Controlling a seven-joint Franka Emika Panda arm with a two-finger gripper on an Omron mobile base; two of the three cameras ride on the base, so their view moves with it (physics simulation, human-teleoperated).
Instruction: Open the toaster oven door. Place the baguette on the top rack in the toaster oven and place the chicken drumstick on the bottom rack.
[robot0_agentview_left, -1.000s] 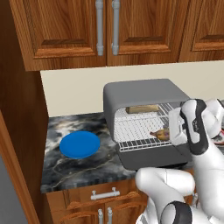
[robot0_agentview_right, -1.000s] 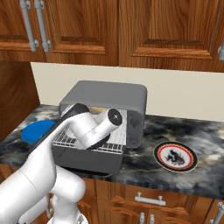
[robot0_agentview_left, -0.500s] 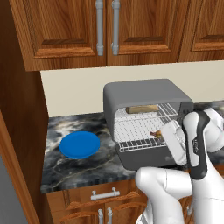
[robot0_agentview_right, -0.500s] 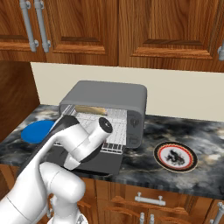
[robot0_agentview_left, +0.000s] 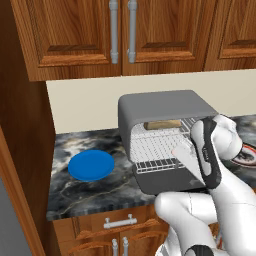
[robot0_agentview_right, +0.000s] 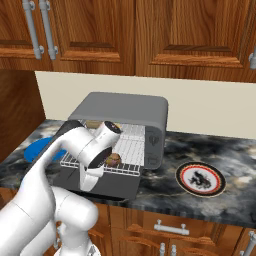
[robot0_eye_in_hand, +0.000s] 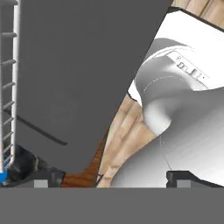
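Observation:
The grey toaster oven (robot0_agentview_right: 131, 106) stands on the counter with its toaster oven door (robot0_agentview_right: 109, 183) folded down flat in front. The tan baguette (robot0_agentview_left: 162, 124) lies on the top rack (robot0_agentview_left: 159, 136). On the pulled-out bottom rack (robot0_agentview_right: 131, 168) rests the golden-brown chicken drumstick (robot0_agentview_right: 114, 160). My gripper (robot0_agentview_right: 86, 184) hangs in front of the racks, tipped down over the door, open and holding nothing. In the hand view the gripper (robot0_eye_in_hand: 111, 179) has its fingertips (robot0_eye_in_hand: 41, 182) far apart, with the dark door (robot0_eye_in_hand: 65, 78) close ahead.
A round blue plate (robot0_agentview_left: 91, 165) lies on the marble counter left of the oven. A white plate with a dark red rim (robot0_agentview_right: 200, 178) lies to its right. Wooden cabinets hang above, and drawers (robot0_agentview_right: 170, 231) run below the counter edge.
The gripper opened and let go of the drumstick on the bottom rack. It then drew back out of the oven and tipped down over the door.

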